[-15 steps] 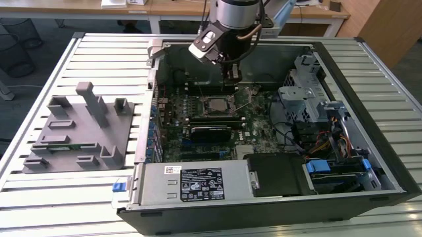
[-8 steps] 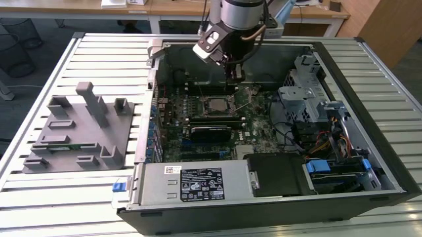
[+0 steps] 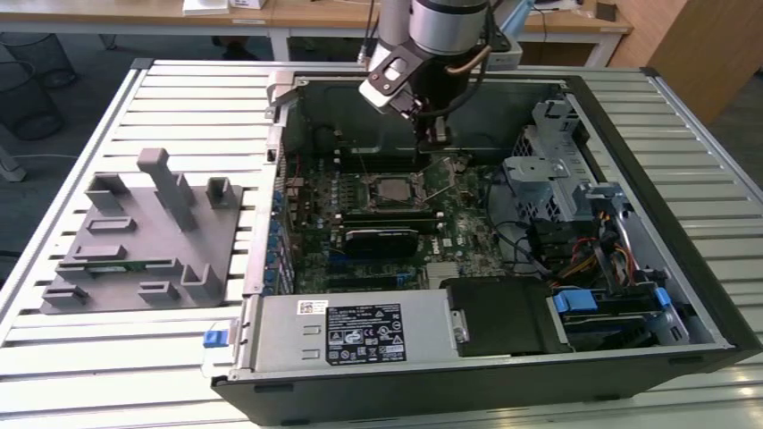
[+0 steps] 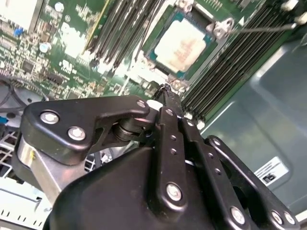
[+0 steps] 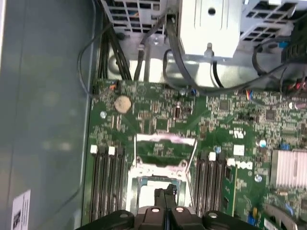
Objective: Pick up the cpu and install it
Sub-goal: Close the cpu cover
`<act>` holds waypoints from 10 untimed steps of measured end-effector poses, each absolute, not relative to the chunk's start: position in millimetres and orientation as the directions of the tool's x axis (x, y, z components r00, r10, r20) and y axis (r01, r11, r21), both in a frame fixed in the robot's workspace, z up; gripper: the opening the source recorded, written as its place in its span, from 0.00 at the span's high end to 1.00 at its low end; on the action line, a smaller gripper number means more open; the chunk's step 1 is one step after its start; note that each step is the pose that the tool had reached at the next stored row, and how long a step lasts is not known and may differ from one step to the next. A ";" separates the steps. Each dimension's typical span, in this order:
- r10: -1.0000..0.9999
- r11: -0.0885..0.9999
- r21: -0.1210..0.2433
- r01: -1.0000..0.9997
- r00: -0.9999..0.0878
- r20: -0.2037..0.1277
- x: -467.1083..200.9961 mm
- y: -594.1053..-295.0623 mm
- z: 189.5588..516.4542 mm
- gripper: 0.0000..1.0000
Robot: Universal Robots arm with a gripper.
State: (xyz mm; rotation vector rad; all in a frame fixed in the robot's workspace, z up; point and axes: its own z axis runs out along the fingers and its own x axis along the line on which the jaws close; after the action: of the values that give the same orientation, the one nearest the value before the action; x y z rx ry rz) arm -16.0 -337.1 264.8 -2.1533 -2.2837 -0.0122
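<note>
Closest to the lens in the second wrist view is the gripper [image 4: 165, 90], its two black fingers [image 4: 170, 139] pressed together into one narrow tip with nothing between them. Well away from the fingers, toward the exterior view's left, a gray holder [image 3: 138, 237] sits on the slatted table [image 3: 167, 107] with a green memory stick [image 3: 113, 264] lying in it. Nearer the fingers, the open computer case [image 3: 477, 384] lies on its side, and the gripper [image 3: 431, 141] hangs over the green circuit board [image 3: 459, 223] inside. The cpu [image 3: 394, 189] sits flat in its socket on that board, silvery top up, just below the fingertips and apart from them; both wrist views show it close beside the tip [image 4: 184, 45] [image 5: 148, 184]. Black memory slots [image 4: 124, 24] run along either side of the socket. Beyond the fingers, toward the exterior view's right, stands a gray drive cage [image 3: 542, 174] with cables beside it.
</note>
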 end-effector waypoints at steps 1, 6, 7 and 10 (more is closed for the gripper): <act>0.998 0.059 0.004 0.998 -0.059 0.007 -13.9 -336.8 264.6 0.89; 0.998 0.059 0.003 0.998 -0.059 0.007 -4.5 -334.4 263.5 0.89; 0.998 0.059 0.004 0.998 -0.059 0.007 -2.3 -334.2 262.9 0.89; 0.998 0.059 0.003 0.998 -0.059 0.007 3.0 -333.6 261.9 0.89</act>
State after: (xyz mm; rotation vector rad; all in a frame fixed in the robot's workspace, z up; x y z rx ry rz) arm 3.0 -333.6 261.9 -2.1534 -2.2835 -0.0116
